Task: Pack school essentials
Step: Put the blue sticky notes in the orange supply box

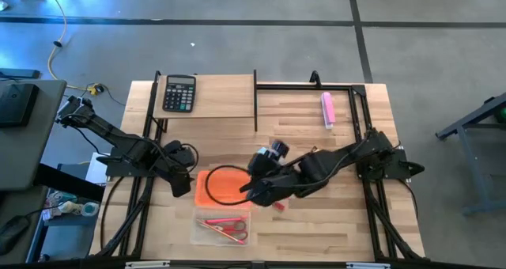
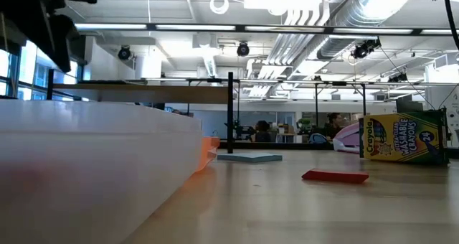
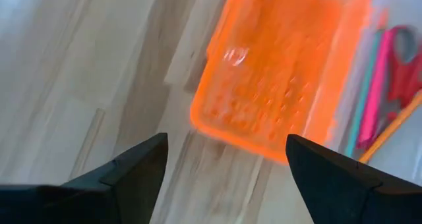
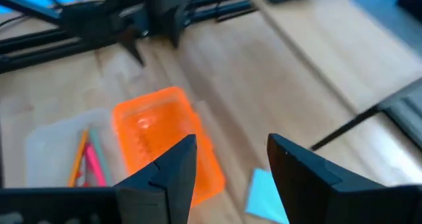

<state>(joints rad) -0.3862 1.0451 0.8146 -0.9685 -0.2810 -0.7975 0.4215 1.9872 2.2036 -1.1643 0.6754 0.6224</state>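
An orange translucent box [image 1: 224,187] lies on the table, with a clear tray [image 1: 222,227] just nearer. The tray holds red-handled scissors [image 3: 403,59] and thin pencils [image 4: 84,159]. My left gripper [image 3: 227,165] is open and hovers by the orange box's left side [image 1: 180,182]. My right gripper [image 4: 231,165] is open above the box's right edge [image 1: 249,191]. A light-blue notepad [image 4: 267,191] lies flat beneath the right gripper. A small red piece [image 1: 278,206] lies on the table beside it [image 2: 335,176]. A yellow-green crayon box [image 2: 405,138] stands on the table, seen only in the low view.
A black calculator [image 1: 179,92] sits on the raised shelf at the far left. A pink oblong bar [image 1: 327,109] lies at the far right. A black frame [image 1: 255,103] rims the far half. Bare wood [image 1: 332,221] lies near right of the tray.
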